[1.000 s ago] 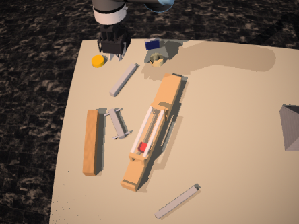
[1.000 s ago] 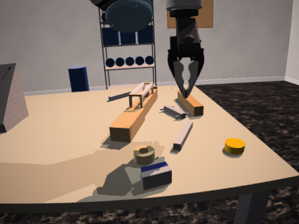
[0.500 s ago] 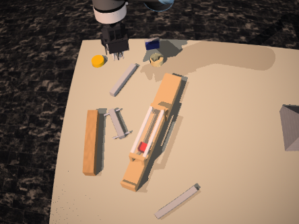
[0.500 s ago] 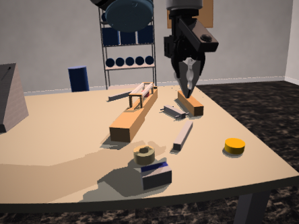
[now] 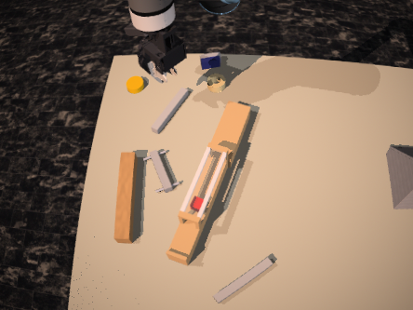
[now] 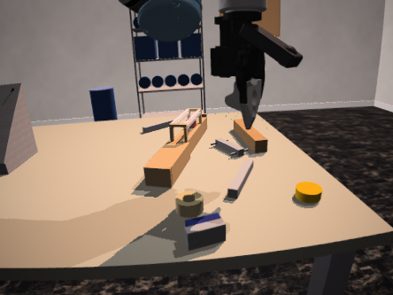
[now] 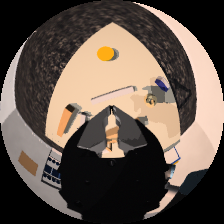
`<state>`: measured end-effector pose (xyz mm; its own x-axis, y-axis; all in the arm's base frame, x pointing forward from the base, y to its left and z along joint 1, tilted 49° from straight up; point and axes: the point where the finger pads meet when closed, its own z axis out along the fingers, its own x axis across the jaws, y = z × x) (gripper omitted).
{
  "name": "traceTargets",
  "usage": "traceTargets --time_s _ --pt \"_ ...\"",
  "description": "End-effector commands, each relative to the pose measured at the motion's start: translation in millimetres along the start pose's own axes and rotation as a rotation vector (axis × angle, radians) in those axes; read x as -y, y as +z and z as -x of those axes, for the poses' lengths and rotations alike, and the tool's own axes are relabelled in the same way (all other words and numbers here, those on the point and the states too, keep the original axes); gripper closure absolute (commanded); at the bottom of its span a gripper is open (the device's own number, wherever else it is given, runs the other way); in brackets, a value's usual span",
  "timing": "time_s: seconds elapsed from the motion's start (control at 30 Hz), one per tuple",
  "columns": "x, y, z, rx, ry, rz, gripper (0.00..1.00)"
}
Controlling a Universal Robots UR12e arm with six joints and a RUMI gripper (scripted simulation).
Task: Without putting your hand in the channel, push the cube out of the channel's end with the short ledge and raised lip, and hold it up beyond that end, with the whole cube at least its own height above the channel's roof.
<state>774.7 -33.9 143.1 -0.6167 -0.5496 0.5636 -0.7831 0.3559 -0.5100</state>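
Non-task items on the table [image 5: 326, 174]: an orange disc [image 5: 135, 84] near the far left corner; a blue box [image 5: 210, 60] beside a tan ring [image 5: 216, 81]; a wooden plank [image 5: 124, 197] along the left edge; a grey wedge [image 5: 401, 176] at the right edge. In the exterior view, a shelf rack [image 6: 203, 68] stands against the back wall, carrying dark blue boxes [image 6: 168, 48] above a row of dark blue balls [image 6: 170, 81]. A blue cylinder [image 6: 103, 104] stands to its left, and a brown board [image 6: 273, 15] hangs on the wall.
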Motion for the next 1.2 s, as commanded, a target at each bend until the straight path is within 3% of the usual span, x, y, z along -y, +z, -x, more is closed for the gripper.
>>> traceTargets --time_s 0.0,0.33,0.4,0.9,1.17 --pt "0.9 -0.7 1.4 0.013 -0.201 -0.008 1.0" --pt "-0.6 -0.7 3.8 0.011 -0.642 -0.008 1.0" --pt "-0.6 -0.7 3.8 0.011 -0.642 -0.008 1.0" --pt "-6.5 -0.8 4.0 0.009 -1.231 -0.008 1.0" --pt "-8.9 -0.8 3.0 0.008 -1.421 -0.008 1.0"
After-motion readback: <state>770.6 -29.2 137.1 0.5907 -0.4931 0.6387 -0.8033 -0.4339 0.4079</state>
